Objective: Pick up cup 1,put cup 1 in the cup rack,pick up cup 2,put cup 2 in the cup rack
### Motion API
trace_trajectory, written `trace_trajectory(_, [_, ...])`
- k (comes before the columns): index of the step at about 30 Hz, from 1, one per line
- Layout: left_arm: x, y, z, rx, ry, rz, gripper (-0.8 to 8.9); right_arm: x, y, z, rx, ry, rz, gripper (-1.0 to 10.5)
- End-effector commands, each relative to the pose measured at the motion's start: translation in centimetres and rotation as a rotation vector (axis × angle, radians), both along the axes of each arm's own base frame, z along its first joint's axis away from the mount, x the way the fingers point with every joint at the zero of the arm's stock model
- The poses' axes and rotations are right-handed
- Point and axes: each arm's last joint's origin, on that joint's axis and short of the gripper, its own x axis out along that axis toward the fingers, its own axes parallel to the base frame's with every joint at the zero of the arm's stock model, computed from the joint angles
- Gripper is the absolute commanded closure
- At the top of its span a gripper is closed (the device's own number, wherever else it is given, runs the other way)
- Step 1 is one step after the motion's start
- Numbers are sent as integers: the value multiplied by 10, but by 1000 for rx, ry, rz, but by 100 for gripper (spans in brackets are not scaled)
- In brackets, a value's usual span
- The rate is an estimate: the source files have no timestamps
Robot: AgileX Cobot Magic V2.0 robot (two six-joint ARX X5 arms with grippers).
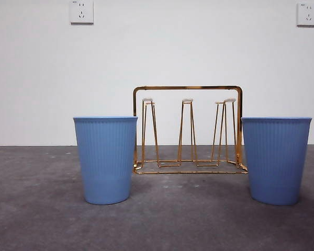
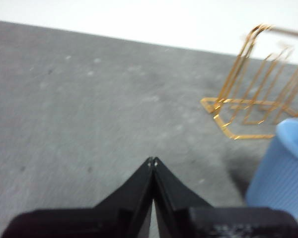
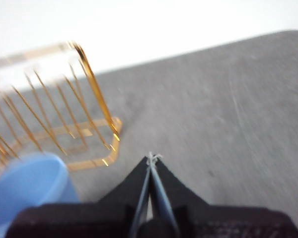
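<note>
Between two blue cups (image 1: 106, 159) (image 1: 276, 159), gold rack (image 1: 188, 130), both grippers (image 2: 152, 161) (image 3: 153, 157) closed, empty.

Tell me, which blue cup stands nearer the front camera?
The right-hand cup: its base sits lower in the front view than the left-hand cup, beside the gold rack.

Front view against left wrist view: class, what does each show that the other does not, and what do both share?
Only the front view shows both blue cups, the left-hand cup and the right-hand cup, plus two wall sockets. Only the left wrist view shows the left gripper, jaws shut, empty. Both show the gold cup rack, one blue cup and the grey table.
</note>
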Motion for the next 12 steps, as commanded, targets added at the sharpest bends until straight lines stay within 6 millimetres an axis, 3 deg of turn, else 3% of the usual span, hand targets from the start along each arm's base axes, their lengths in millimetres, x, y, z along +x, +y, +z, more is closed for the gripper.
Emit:
trace_trajectory(1, [-4,-1,18,-24,-16,-23,819,-5,0,22,80,-58,6,956])
trace_trajectory(12, [-21,-4,85,-116,-44,-141,820,-27,4,97,77,18,95,956])
